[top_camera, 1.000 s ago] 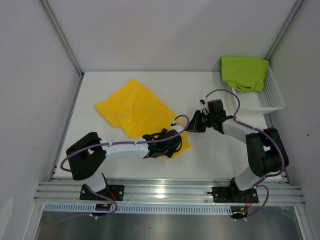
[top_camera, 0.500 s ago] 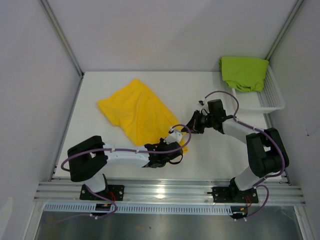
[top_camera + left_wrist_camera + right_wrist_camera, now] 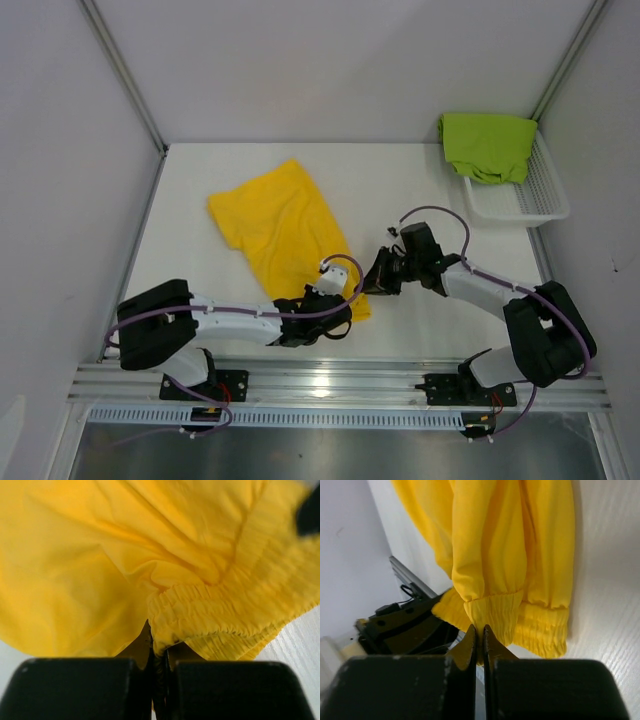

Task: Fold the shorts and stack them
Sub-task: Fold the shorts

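Yellow shorts (image 3: pixel 285 235) lie spread on the table (image 3: pixel 460 320), left of centre, running on a slant from the far left toward the middle of the near edge. The far end lies broad and fairly flat. The near end narrows into the gathered waistband (image 3: pixel 220 615), and that is where both claws are.

Left claw (image 3: pixel 340 300) comes in low from the near left corner and is clamped right on the elastic. Its wrist view shows the black fingers (image 3: pixel 75 685) pressed together, a ruffled fold of waistband squeezed in the slit between them, and loose cloth rising in soft creases beyond.

Right claw (image 3: pixel 374 280) reaches in from the right side, just beside the left one, and it too is closed on the waistband. From its own camera the tips meet on the ribbed hem, and the rest of the yellow fabric stretches away in long folds over the white surface. The left arm (image 3: pixel 405 625) shows dark just behind that hem, touching or nearly touching the cloth; which of the two is hard to tell.

Green shorts (image 3: pixel 488 145) sit well apart from all this, folded into a flat bundle in the basket (image 3: pixel 545 205) at the far right corner. They fill its far end and spill over the rim there.
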Tool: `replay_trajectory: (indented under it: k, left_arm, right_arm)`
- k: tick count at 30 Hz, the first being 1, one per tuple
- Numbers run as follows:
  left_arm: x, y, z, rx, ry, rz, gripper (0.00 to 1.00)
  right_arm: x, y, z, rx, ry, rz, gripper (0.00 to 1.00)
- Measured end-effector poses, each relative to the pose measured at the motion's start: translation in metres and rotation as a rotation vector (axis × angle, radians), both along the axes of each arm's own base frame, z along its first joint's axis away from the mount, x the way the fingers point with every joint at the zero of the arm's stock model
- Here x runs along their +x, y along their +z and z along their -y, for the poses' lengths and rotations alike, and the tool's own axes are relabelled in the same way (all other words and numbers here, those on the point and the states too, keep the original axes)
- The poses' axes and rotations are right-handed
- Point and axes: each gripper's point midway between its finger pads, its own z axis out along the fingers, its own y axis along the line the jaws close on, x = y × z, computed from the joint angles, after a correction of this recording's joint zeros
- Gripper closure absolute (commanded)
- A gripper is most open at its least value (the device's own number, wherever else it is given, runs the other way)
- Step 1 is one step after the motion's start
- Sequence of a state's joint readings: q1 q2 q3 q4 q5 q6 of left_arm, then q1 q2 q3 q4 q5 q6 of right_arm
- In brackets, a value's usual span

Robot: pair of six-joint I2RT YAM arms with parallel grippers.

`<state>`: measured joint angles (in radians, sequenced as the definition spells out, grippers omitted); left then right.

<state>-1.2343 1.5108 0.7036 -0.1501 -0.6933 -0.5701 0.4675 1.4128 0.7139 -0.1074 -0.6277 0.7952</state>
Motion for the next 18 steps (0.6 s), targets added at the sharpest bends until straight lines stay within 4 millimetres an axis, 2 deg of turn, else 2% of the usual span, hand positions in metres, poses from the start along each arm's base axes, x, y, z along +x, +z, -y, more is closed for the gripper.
replay_trajectory:
  k: [3,6,13,18]
  left_arm:
    - [0.001,-0.006,0.001,-0.003,0.019,-0.003,1.0]
    - [0.001,-0.011,0.003,-0.005,0.029,-0.002,1.0]
    - [0.003,-0.011,0.003,-0.02,0.05,0.005,1.0]
    - [0.002,-0.011,0.001,-0.04,0.057,0.013,1.0]
  right_arm:
    - [-0.021,-0.024,-0.002,-0.05,0.007,-0.055,1.0]
    - [-0.031,-0.035,-0.006,-0.089,0.011,-0.067,1.0]
    - [-0.027,-0.061,-0.002,-0.184,-0.032,-0.079,1.0]
    - [-0.023,-0.064,0.0,-0.202,-0.059,-0.078,1.0]
